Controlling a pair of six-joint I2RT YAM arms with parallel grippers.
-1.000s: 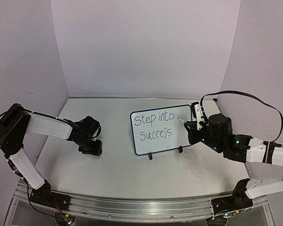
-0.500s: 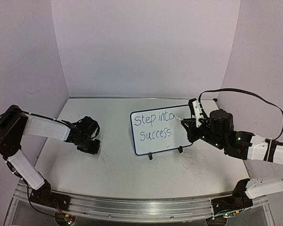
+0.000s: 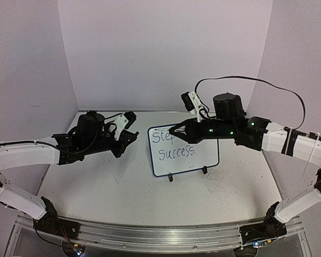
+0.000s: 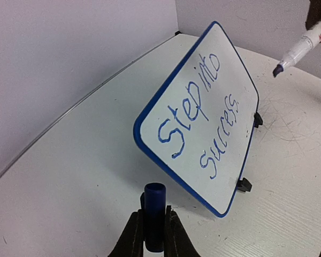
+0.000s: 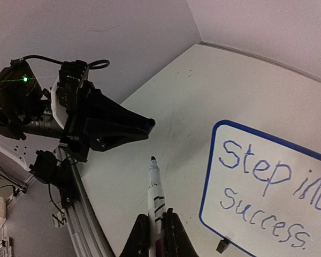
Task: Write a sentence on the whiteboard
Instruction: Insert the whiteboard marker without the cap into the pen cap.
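Observation:
The whiteboard point(image 3: 183, 160) stands tilted on its black feet mid-table, blue-framed, with the sentence point(image 4: 200, 126) "Step into success." in blue on two lines. My left gripper point(image 4: 154, 210) is shut on a dark-blue marker cap point(image 4: 154, 195), held up left of the board. My right gripper point(image 5: 155, 213) is shut on a white marker point(image 5: 154, 184), its bare tip pointing at the cap point(image 5: 150, 123) in the left gripper point(image 5: 117, 126). From above, the right gripper point(image 3: 174, 130) hangs over the board's upper left and hides part of the top line; the left gripper point(image 3: 132, 136) faces it closely.
Faint scribble marks point(image 3: 224, 187) stain the tabletop right of the board. White walls close in the back and both sides. A metal rail point(image 3: 150, 235) runs along the near edge. The right arm's black cable point(image 3: 257, 81) loops above it.
The left gripper closed on the cap at the table and rose up and right with it. The right gripper swung left with the marker from the board's right edge to its upper left.

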